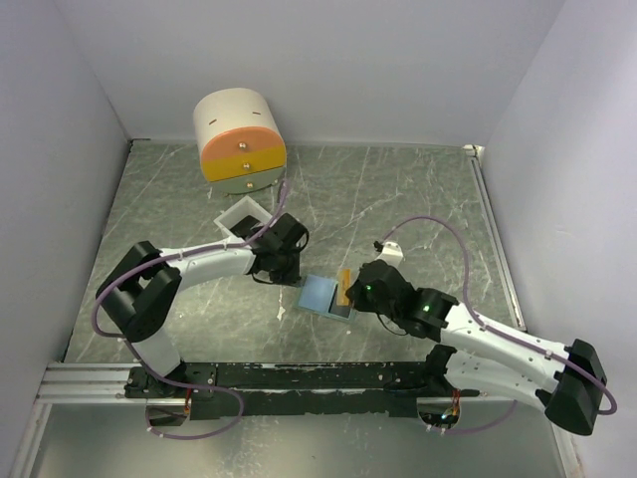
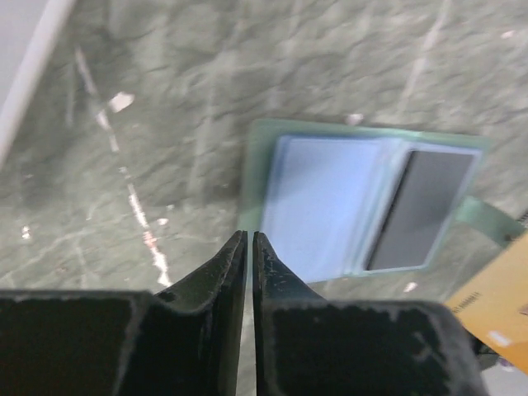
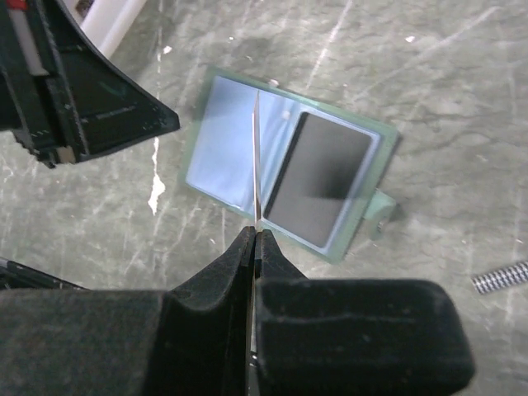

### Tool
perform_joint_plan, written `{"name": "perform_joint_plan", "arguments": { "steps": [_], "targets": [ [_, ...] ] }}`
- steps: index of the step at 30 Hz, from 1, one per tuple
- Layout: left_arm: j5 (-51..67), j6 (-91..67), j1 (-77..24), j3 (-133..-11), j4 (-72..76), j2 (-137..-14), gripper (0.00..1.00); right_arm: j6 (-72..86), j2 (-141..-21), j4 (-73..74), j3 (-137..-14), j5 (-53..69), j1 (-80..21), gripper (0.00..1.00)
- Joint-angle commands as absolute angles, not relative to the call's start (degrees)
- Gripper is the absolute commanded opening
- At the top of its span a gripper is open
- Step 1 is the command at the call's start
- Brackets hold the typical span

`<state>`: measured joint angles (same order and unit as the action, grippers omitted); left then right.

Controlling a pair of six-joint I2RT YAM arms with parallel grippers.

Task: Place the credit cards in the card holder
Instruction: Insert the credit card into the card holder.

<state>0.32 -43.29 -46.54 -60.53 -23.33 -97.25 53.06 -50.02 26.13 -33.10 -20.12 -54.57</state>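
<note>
The card holder [image 1: 320,294] lies open on the table, pale blue inside with a grey-green rim. It also shows in the left wrist view [image 2: 330,202] and the right wrist view [image 3: 223,144]. A dark card [image 3: 320,177] sits in its right half [image 2: 422,210]. My right gripper [image 3: 256,235] is shut on the orange-yellow card [image 1: 344,286], held on edge above the holder's middle; it shows edge-on [image 3: 256,157] and as an orange corner [image 2: 495,301]. My left gripper [image 2: 249,239] is shut and empty, just left of the holder.
A white open-topped box [image 1: 242,219] stands behind the left arm. A cream cylinder with orange and yellow drawers [image 1: 239,134] stands at the back. A small metal spring [image 3: 499,277] lies right of the holder. Walls enclose the table.
</note>
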Motion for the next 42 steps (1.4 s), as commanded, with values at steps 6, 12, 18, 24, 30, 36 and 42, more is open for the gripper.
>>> {"name": "perform_joint_plan", "arguments": {
  "steps": [6, 12, 18, 24, 30, 36, 42],
  "targets": [
    [1.38, -42.04, -45.97, -53.09, -20.7, -95.77, 0.12, 50.69, -58.07, 12.09, -32.18, -12.83, -52.57, 0.0],
    [2.08, -43.02, -46.0, -49.94, -18.62, -93.83, 0.12, 50.87, -59.6, 7.17, -29.77, -7.42, -48.11, 0.0],
    [4.38, -44.6, -46.21, -48.3, -16.91, -90.05, 0.14, 50.38, -59.18, 1.42, -24.63, 3.89, -39.7, 0.0],
    [8.38, -43.47, -46.21, -48.19, -11.73, -89.17, 0.13, 52.03, -58.42, -1.57, -21.95, 5.86, -38.35, 0.0],
    [8.16, -43.11, -46.16, -47.31, -11.01, -92.42, 0.11, 54.22, -60.07, -5.06, -20.32, 6.65, -37.73, 0.0],
    [8.64, -43.65, -46.25, -46.07, -10.27, -94.52, 0.1, 54.5, -60.84, -5.99, -19.76, 5.59, -37.49, 0.0],
    [8.87, -45.09, -46.49, -44.76, -10.53, -95.11, 0.1, 55.87, -62.3, -8.18, -18.1, 5.56, -36.88, 0.0]
  ]
}}
